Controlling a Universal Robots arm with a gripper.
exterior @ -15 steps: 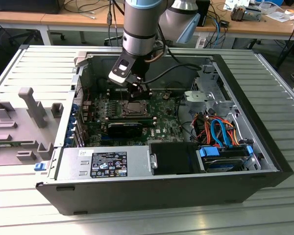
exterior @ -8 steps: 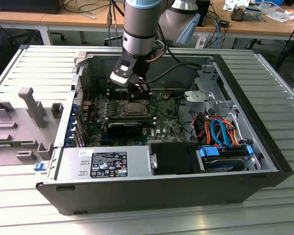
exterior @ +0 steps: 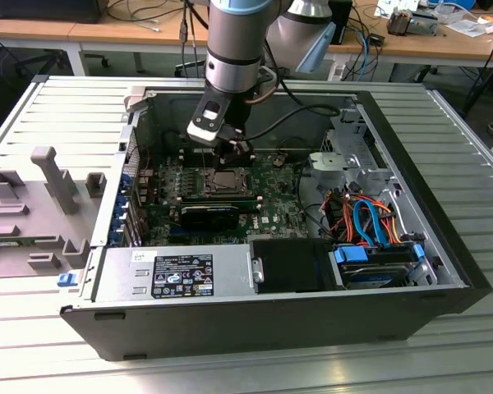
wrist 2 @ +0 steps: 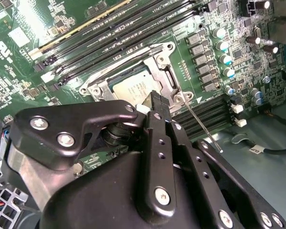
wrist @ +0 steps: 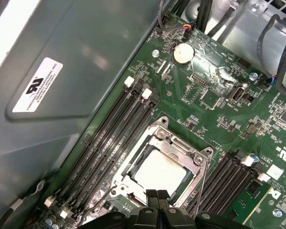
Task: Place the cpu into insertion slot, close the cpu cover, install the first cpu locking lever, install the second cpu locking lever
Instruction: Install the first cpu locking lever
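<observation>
Exterior view, my place: my fingers [exterior: 238,153] hang inside the open computer case [exterior: 255,324], low over the motherboard [exterior: 273,190].
Exterior view, target: the insertion slot [exterior: 222,179] lies directly under them, a shade toward the exterior view's front.
Second wrist view, cpu: the cpu [wrist 2: 132,88] sits in the slot, and the cpu cover [wrist 2: 164,67] lies flat around it as a frame.
Second wrist view, contact: my tip is at one corner of the cover. I cannot tell whether it is touching or just above.
Second wrist view, lever: a thin locking lever [wrist 2: 202,126] starts at that same corner. Its long axis slants away from the socket across the memory slots [wrist 2: 214,112]. I judge it unlatched.
First wrist view, fingers: pressed together, with no gap and nothing seen between them.
First wrist view, extra: the whole square of the cover shows here, with the cpu's grey top through its window just ahead of my tips.
</observation>
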